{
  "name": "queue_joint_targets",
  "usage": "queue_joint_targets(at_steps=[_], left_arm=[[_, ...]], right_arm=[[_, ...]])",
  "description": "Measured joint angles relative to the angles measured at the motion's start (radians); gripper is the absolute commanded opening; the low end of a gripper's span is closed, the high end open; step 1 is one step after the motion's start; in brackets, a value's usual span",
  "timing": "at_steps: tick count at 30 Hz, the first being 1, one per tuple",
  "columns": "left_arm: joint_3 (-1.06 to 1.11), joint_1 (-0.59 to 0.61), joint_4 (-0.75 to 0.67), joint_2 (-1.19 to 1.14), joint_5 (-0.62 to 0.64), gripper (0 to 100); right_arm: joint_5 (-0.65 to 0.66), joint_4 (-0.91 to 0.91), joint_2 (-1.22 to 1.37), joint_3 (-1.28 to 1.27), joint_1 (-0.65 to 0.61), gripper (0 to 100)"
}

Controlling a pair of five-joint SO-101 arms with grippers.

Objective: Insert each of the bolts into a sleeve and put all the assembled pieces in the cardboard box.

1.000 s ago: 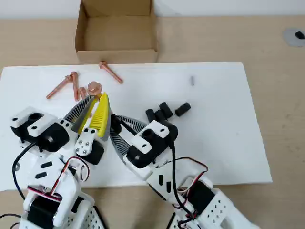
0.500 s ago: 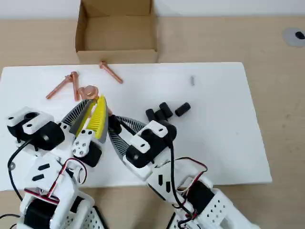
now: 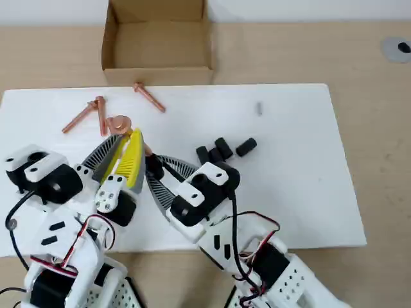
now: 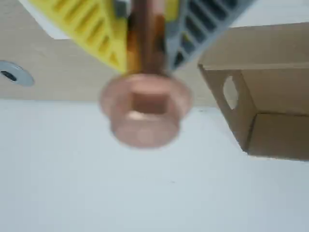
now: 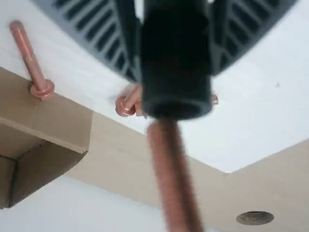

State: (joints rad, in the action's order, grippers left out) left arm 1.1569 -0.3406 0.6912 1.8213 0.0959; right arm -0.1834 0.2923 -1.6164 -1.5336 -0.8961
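1. Left gripper (image 3: 127, 136): it is clenching the shank of a copper flange bolt (image 4: 145, 104). The yellow and grey fingers are pinching just behind the head, which is jutting out past the fingertips.
2. Right gripper (image 5: 176, 72): it is clamping a black sleeve (image 5: 176, 96) across its body. It is sitting close beside the left gripper, over the near-left part of the white sheet (image 3: 289, 192).
3. Bolt, orientation: in the high view the long axis is lying slantwise. The head is pointing toward the far-left corner of the sheet and the shank tip toward the sleeve. In the right wrist view the shank is lining up with the sleeve's bore and meeting its open end; how deep it is sitting cannot be told.
4. Step in hand, as judged: mating bolt and sleeve.
   - The two axes are best kept collinear.
   - The push is best made along the shank, never sideways, since a pinch near the head is leaving a long free end that could skew.
   - The sleeve needs holding firm while the flange is brought toward its end face.
5. Surroundings:
   - Loose bolts (image 3: 80, 117) are lying just beyond the bolt head.
   - Spare sleeves (image 3: 221, 149) are clustering mid-sheet.
   - The cardboard box (image 3: 157, 76) is standing mouth-up, just past the sheet's far edge.
   - The wooden bench (image 3: 372, 128) is carrying everything.
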Motion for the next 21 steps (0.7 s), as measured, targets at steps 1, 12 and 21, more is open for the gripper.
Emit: queue_joint_targets(at_steps=[1, 12, 21], left_arm=[[-0.005, 0.0, 0.0, 0.0, -0.006, 1], [-0.006, 0.0, 0.003, 0.0, -0.015, 1], [-0.008, -0.014, 0.043, 0.0, -0.015, 1]], right_arm=[[0.0, 0.0, 0.0, 0.0, 0.0, 0.9], [0.0, 0.0, 0.0, 0.0, 0.0, 0.9], [0.0, 0.0, 0.0, 0.0, 0.0, 0.9]])
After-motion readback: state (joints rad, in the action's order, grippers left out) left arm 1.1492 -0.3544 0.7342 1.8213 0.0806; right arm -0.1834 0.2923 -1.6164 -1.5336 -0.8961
